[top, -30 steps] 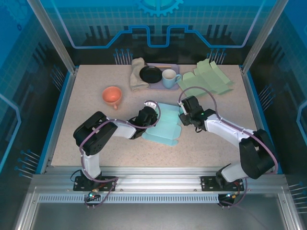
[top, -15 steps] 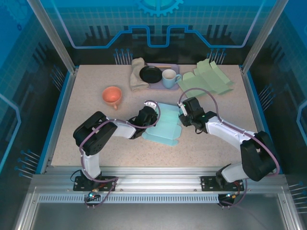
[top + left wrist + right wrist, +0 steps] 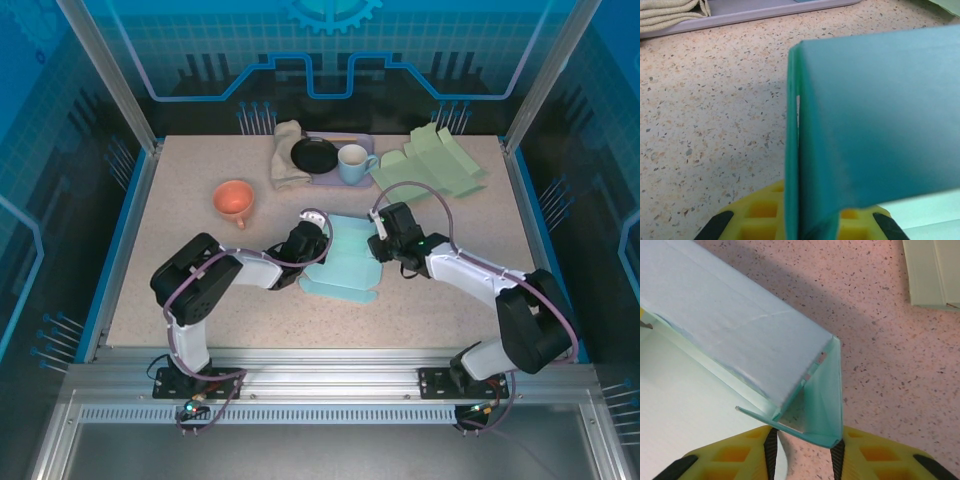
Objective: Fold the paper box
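The teal paper box lies partly folded in the middle of the table. My left gripper is at its left side, shut on an upright side wall that stands between the yellow fingers. My right gripper is at the box's right far corner. In the right wrist view, its black pads bracket the folded corner flaps, with the fold touching the right pad and the lower flap reaching the left one. The raised far wall leans inward over the box floor.
An orange cup sits at the left. At the back are a beige cloth, a black plate and a pale mug on a lavender tray. Flat green box blanks lie at the back right.
My right gripper's jaws have narrowed onto the box's right corner and nudged slightly left. The left gripper has stayed shut on the left wall.
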`<state>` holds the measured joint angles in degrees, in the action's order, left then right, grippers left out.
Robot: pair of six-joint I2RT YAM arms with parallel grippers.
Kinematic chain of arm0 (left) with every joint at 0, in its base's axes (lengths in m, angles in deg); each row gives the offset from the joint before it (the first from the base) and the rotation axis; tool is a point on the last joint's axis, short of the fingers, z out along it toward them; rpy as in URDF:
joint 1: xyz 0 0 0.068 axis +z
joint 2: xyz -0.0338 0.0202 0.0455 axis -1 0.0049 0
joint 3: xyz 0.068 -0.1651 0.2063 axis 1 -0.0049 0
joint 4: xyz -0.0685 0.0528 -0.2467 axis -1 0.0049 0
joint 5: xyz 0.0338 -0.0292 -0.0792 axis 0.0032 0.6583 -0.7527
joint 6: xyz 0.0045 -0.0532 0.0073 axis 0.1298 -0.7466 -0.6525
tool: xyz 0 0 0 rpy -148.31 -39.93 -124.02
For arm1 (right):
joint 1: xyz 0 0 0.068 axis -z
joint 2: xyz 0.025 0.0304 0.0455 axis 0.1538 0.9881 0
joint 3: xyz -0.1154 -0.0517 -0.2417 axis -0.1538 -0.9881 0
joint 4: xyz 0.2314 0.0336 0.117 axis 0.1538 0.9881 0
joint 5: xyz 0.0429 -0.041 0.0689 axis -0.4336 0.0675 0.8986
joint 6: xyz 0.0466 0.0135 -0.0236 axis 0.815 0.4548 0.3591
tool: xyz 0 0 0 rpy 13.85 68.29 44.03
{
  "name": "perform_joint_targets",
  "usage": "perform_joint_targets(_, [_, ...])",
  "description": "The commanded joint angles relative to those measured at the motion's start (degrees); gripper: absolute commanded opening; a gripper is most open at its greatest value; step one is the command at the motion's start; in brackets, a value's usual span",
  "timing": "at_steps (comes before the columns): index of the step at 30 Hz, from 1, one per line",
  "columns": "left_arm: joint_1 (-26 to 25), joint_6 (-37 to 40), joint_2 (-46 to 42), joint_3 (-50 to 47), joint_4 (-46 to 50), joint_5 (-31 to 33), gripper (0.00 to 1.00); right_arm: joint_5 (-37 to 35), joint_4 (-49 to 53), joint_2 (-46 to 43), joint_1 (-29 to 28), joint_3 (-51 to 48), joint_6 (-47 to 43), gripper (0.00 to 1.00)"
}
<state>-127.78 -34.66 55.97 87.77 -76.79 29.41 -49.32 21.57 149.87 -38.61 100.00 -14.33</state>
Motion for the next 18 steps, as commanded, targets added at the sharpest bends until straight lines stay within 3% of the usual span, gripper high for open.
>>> perform_joint_targets(1, [-0.34,-3.11,-1.43,-1.6,6.65,-3.55,0.0,1.58,-5.8,1.33,-1.55,-1.59,3.92,0.34])
perform_joint_targets(8, [-0.31,-4.32,-3.01,-1.24,8.32,-5.07,0.0,3.19,-12.64,1.95,-2.83,-4.7,4.22,0.33])
perform_joint_targets(18, [-0.34,-4.41,-6.42,-2.63,8.72,-12.29,0.0,-2.32,-20.56,4.09,-3.1,-6.73,4.45,0.34])
